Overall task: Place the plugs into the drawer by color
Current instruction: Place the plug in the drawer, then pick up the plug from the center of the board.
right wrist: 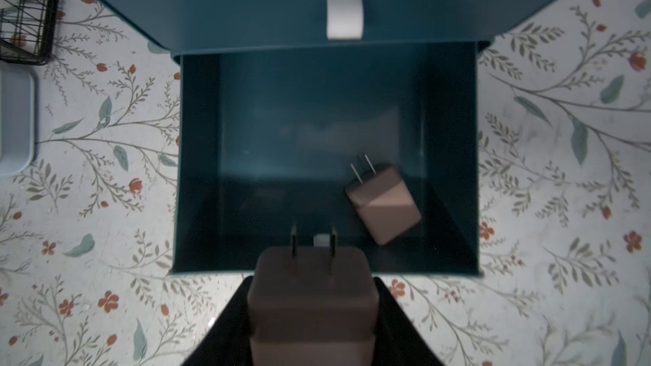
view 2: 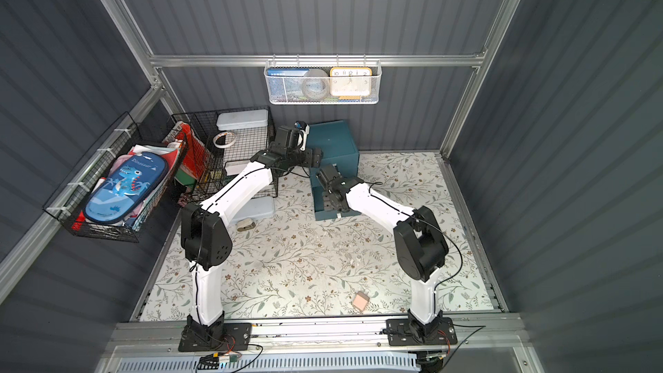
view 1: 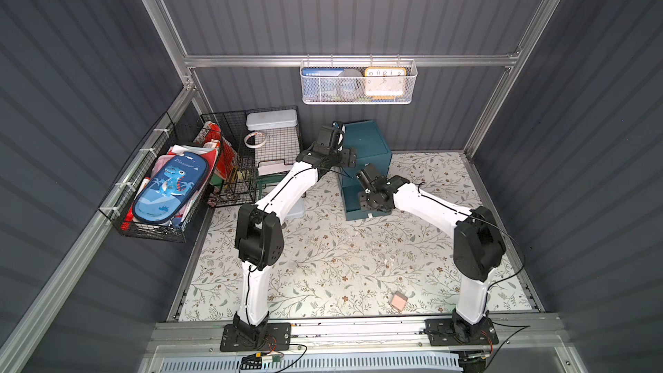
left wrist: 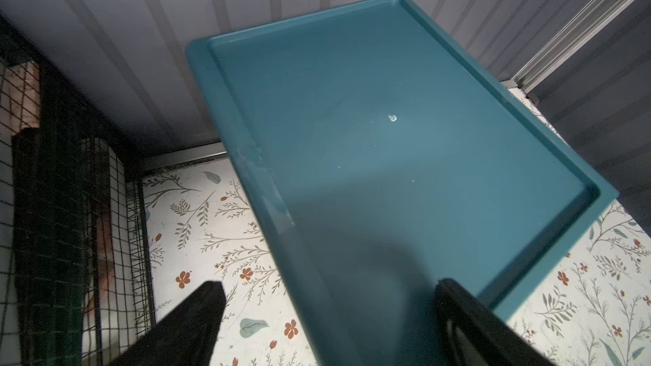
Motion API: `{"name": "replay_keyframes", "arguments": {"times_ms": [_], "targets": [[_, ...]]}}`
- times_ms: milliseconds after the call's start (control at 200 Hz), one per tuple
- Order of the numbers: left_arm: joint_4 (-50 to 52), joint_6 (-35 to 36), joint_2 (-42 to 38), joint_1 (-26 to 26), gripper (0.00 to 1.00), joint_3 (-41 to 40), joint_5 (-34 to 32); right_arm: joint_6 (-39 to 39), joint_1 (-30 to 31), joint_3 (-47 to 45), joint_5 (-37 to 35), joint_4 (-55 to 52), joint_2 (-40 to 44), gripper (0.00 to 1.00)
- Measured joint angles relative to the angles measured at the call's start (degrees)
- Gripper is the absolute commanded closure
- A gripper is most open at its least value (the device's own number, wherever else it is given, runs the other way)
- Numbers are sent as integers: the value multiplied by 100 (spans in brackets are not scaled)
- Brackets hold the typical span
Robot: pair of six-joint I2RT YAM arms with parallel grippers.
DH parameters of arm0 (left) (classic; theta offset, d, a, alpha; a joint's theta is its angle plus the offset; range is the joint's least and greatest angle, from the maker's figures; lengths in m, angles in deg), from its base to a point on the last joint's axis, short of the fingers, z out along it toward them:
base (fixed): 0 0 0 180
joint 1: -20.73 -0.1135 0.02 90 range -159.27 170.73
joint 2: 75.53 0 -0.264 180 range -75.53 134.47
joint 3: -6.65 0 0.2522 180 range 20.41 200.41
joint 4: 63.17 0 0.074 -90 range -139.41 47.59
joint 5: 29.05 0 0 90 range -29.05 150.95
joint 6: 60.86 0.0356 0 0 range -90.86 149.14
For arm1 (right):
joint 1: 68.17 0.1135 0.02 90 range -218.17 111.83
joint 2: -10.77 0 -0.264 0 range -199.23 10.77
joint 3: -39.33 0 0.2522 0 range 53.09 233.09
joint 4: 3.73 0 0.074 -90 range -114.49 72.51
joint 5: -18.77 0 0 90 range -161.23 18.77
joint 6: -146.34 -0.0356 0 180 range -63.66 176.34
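A pink plug lies near the front edge of the worktop. Right gripper clamps a second plug, seemingly pink, over the front rim of the open drawer; a third plug lies inside. Left gripper gapes empty above the cabinet top.

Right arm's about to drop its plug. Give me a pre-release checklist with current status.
1. Drawer open: ok.
2. Right gripper shut on held plug: ok.
3. Colour match: held plug and plug in drawer both pink: ok.
4. Held plug past the drawer's front rim: cannot tell; in the right wrist view it overlaps that rim.
5. Left gripper open above the cabinet top, away from the drawer: ok.
6. Table free of plugs: not ok; a loose plug, pink, lies near its front edge.
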Motion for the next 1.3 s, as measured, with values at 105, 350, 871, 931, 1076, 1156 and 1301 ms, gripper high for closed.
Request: {"name": "replay_keyframes", "arguments": {"times_ms": [105, 350, 871, 931, 1076, 1156, 1301], "targets": [[2, 0, 0, 0, 2, 0, 0, 269, -98, 249, 87, 55, -380, 74], [2, 0, 0, 0, 2, 0, 0, 509, -199, 299, 330, 125, -754, 67], [4, 2, 0, 0, 2, 0, 0, 647, -289, 302, 431, -20, -518, 36], [4, 2, 0, 2, 2, 0, 0, 654, -291, 306, 442, -24, -304, 37], [9, 2, 0, 2, 2, 2, 2, 557, -251, 282, 442, -310, 343, 39], [15, 2, 0, 2, 2, 9, 0, 387, -129, -662, 267, -337, 1346, 43], [26, 2, 4, 2, 2, 20, 2, -225, 404, -2568, 39, -841, 3355, 46]]}}
